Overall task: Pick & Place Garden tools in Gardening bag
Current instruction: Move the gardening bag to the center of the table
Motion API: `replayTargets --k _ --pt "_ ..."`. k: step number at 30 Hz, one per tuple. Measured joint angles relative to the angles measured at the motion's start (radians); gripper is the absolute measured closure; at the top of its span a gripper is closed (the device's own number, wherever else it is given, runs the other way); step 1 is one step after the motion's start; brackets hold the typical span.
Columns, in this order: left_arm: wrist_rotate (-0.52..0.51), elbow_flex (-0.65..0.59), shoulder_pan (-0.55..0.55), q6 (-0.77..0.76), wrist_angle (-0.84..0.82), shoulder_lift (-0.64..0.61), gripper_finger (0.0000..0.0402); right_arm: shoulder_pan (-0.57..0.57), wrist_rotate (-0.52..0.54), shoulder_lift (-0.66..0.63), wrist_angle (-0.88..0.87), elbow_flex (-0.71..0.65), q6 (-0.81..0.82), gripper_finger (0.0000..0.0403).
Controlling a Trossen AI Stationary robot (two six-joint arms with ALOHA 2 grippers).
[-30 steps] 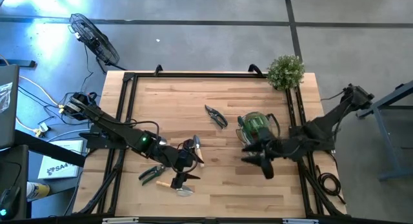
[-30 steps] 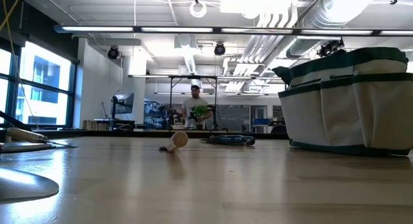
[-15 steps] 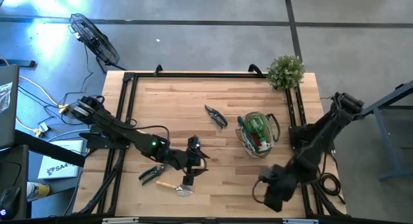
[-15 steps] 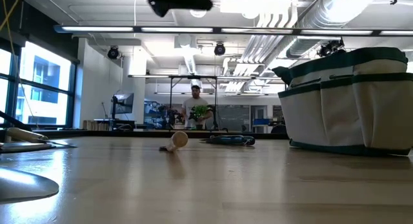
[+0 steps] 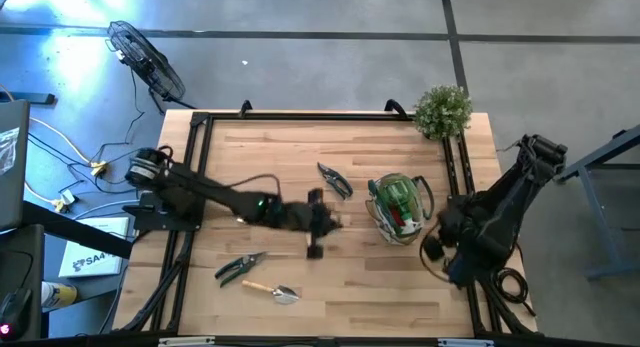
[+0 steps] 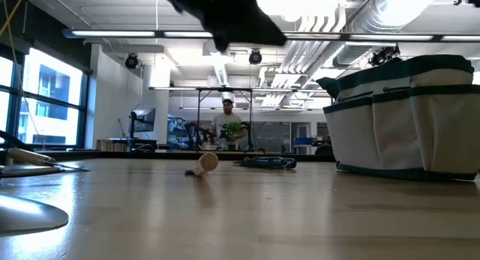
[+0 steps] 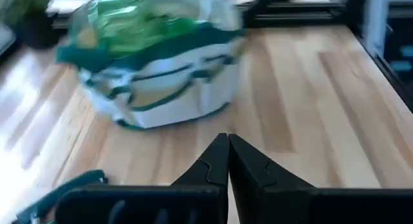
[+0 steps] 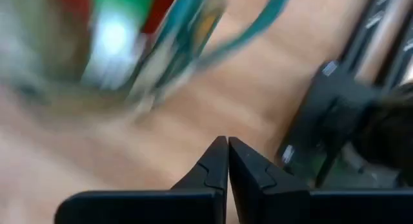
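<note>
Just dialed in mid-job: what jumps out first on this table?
The gardening bag, already stuffed with green and red items, sits right of centre. The left claw is at mid-table, shut and empty, pointing toward the bag. Two pruning shears and a wooden-handled trowel lie loose on the table.

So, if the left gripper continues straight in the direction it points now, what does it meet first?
Most likely the gardening bag. The left gripper, its fingers shut, faces the bag's side across bare table; nothing visible lies between, though depth is uncertain.

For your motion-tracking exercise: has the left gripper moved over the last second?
Yes. The left gripper has moved away from the wooden-handled trowel toward the gardening bag, seen in the high view.
</note>
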Motion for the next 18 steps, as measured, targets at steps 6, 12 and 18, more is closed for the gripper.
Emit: replayTargets --k 6,12,18 --pt "0.109 0.003 0.148 -0.114 0.019 0.04 0.0401 -0.097 -0.007 -0.035 -0.046 -0.067 0.036 0.04" --pt "0.197 -0.001 0.226 -0.22 0.083 0.142 0.0401 -0.196 0.039 -0.037 -0.045 -0.12 0.032 0.04" --pt "0.266 0.0 0.256 -0.301 0.244 0.254 0.0401 -0.287 0.135 -0.037 -0.044 -0.128 -0.023 0.04"
